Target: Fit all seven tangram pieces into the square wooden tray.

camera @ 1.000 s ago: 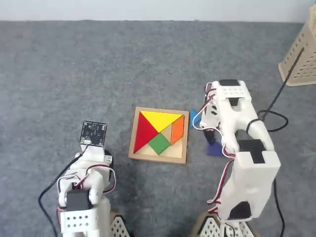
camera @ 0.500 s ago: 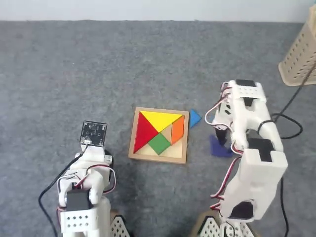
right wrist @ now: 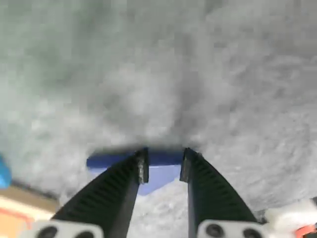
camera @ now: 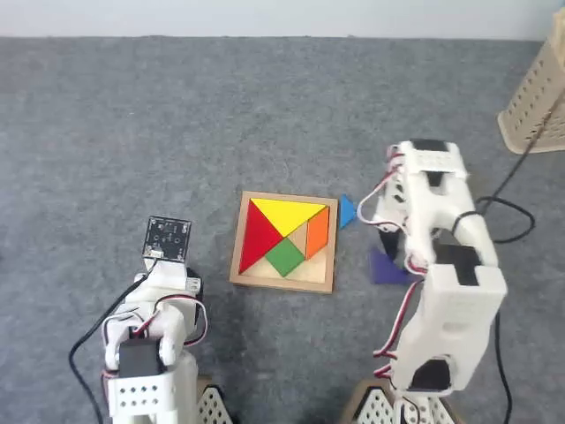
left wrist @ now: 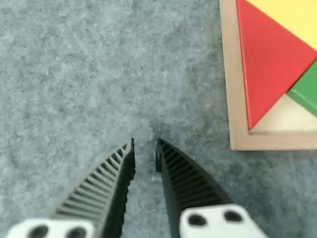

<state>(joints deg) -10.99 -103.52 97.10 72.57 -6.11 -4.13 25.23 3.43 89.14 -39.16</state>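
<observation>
The square wooden tray (camera: 237,265) lies mid-table holding yellow (camera: 287,215), red (camera: 256,238), green (camera: 284,257) and orange (camera: 318,232) pieces. A light blue triangle (camera: 346,211) lies on the carpet just off the tray's right side. My right gripper (right wrist: 163,154) is slightly open over a dark blue piece (right wrist: 163,171), low over the carpet right of the tray, where the piece (camera: 383,268) pokes out below the arm. My left gripper (left wrist: 145,144) hangs shut and empty over bare carpet near the tray's (left wrist: 232,99) front left corner.
A pale slatted wooden object (camera: 538,97) stands at the far right edge, with a black cable (camera: 503,208) running down to the right arm. Grey carpet stretches free to the left and behind the tray.
The right arm swung right, then came back left. The dark blue piece shifted and turned with it. The left arm stayed still.
</observation>
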